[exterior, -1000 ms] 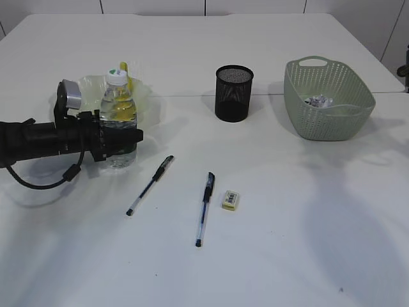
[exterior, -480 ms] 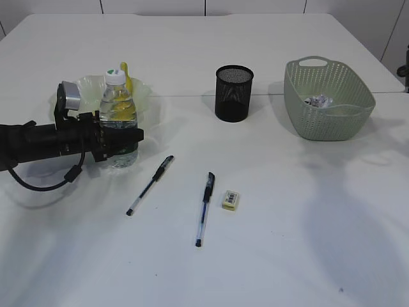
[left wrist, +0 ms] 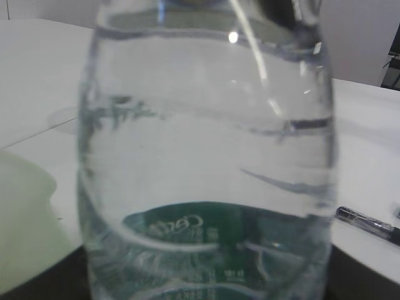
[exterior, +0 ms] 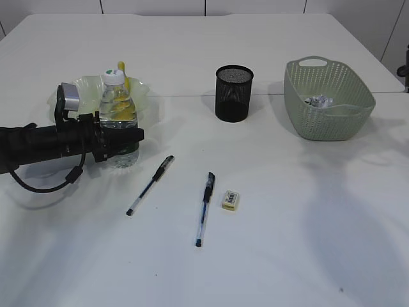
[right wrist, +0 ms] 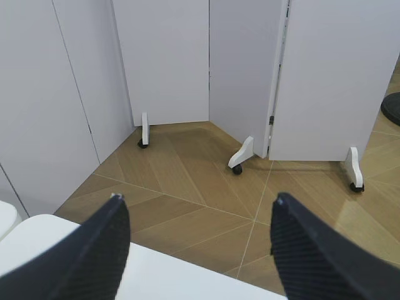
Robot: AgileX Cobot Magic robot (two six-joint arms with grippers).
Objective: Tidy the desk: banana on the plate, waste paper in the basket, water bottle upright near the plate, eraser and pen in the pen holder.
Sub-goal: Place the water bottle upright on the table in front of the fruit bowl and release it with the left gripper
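My left gripper (exterior: pixel 120 137) is shut on the water bottle (exterior: pixel 118 107), which stands almost upright just in front of the pale green plate (exterior: pixel 86 86). I cannot tell if its base touches the table. The bottle fills the left wrist view (left wrist: pixel 206 144). The banana (exterior: pixel 125 71) lies on the plate, behind the bottle. Two pens (exterior: pixel 151 184) (exterior: pixel 204 207) and the eraser (exterior: pixel 231 200) lie on the table in the middle. The black mesh pen holder (exterior: pixel 234 93) stands behind them. Waste paper (exterior: pixel 317 100) lies in the green basket (exterior: pixel 332 125). My right gripper (right wrist: pixel 197 203) is open, empty and off the table.
The right wrist view shows wooden floor, white partition panels and a strip of the white table's edge (right wrist: pixel 156 275). A pen (left wrist: pixel 369 224) shows at the right of the left wrist view, and the plate's rim (left wrist: pixel 22 212) at the left.
The bottle in my left gripper has tilted slightly left towards the plate. Pens, eraser, holder and basket have not moved.
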